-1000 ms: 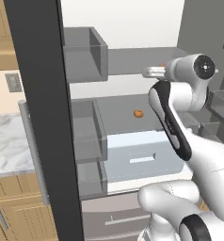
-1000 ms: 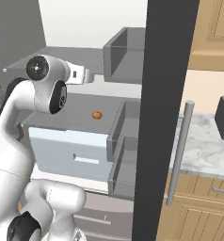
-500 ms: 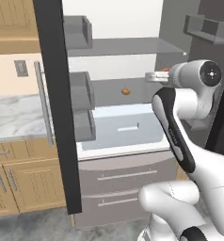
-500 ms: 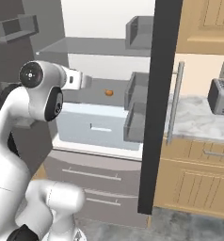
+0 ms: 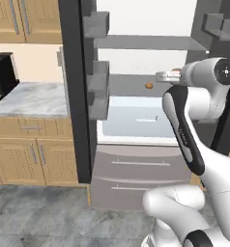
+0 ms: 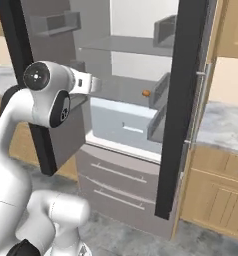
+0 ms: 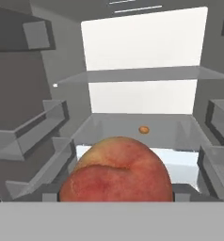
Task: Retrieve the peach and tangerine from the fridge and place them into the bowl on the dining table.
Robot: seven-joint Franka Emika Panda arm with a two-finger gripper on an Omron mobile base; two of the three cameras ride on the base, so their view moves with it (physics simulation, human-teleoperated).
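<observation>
Across the last second both base views shift together: the fridge [image 5: 136, 96] shrinks in the picture, more of the kitchen floor and the cabinets beside it come into sight, and more of the open doors now shows in frame. That is the camera travelling, so the base is backing away from the fridge, not the things moving.

The peach [image 7: 116, 170] sits large and close at the bottom of the hand view, right where the fingers rise, reddish-pink with an orange blush. In the left base view a spot of the same colour shows at the end of the tool [image 5: 171, 75]. The tool stands fairly wide, and by the look of it that width is its grip around the peach; the fingertips themselves are hidden behind the fruit, so the contact cannot be seen directly.

The tangerine [image 7: 143, 129] lies alone on the grey middle shelf, well behind the peach, small and bright orange. It also shows on that shelf from the left [image 5: 149, 86] and from the right [image 6: 146, 93].

Judged from this, the first pick looks done and the carry to the bowl is under way. The fridge doors are open, which suits a second trip for the tangerine.
</observation>
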